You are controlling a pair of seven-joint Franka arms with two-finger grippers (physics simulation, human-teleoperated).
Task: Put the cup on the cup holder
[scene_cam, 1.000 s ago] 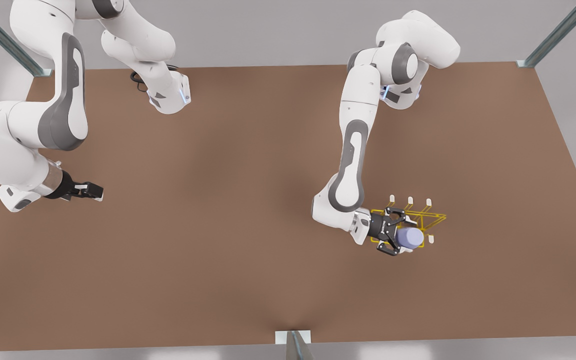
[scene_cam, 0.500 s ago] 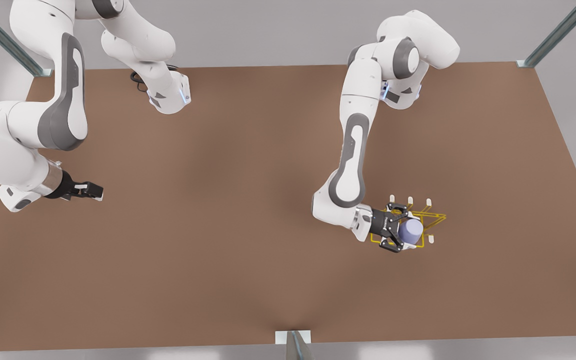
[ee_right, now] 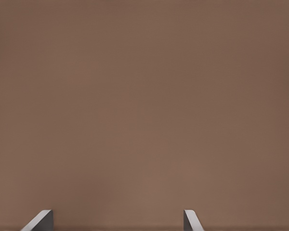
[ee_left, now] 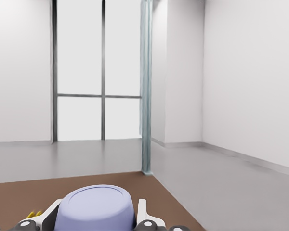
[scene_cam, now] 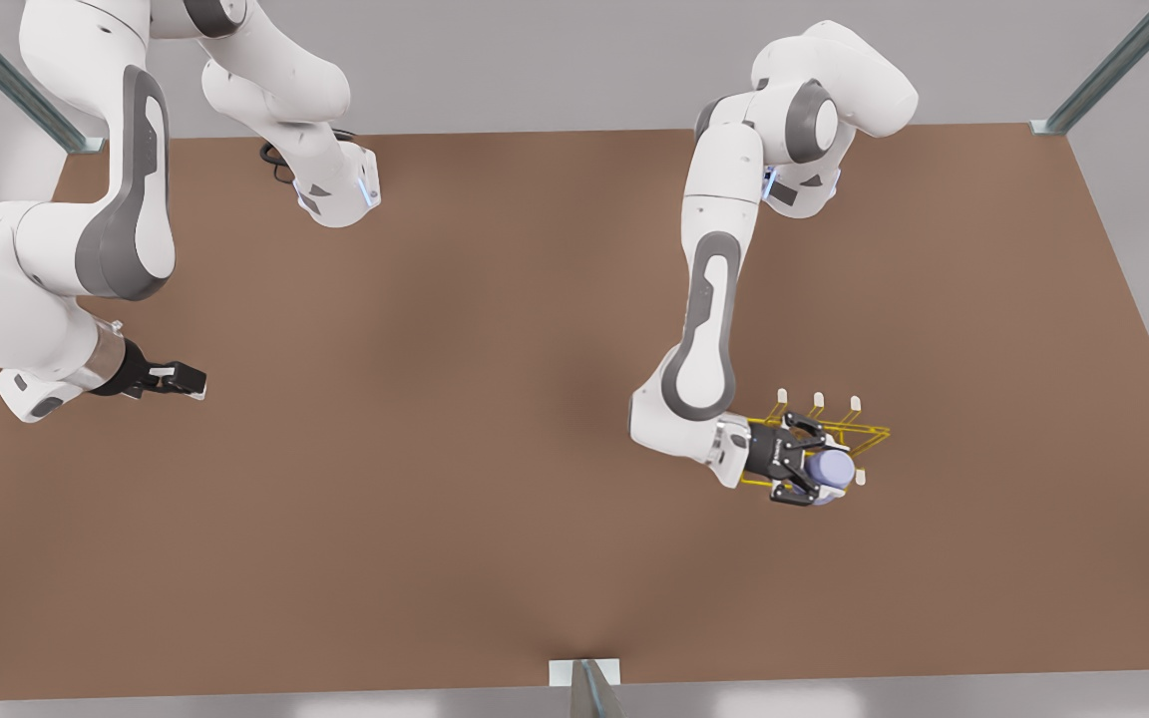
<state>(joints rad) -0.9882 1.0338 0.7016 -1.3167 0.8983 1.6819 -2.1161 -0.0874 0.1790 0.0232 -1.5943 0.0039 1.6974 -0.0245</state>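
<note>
— What's the room like?
— Pale grey walls and floor, a tall window (ee_left: 79, 72), metal posts (scene_cam: 1113, 65) at the corners of a plain brown worktop (scene_cam: 435, 499).
— And the arms?
— The left gripper (scene_cam: 814, 467) has its fingers clamped on the cup (scene_cam: 829, 469), over the cup holder (scene_cam: 859, 434) on the front view's right. The right gripper (scene_cam: 186, 379) waits well apart, fingers (ee_right: 38, 221) spread.

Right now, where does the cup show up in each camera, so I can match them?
Front view: cup in the left gripper, over the yellow cup holder, at the front view's right.
Left wrist view: cup between the fingers.
Right wrist view: bare brown table.
Shared landmark: the table.
</note>
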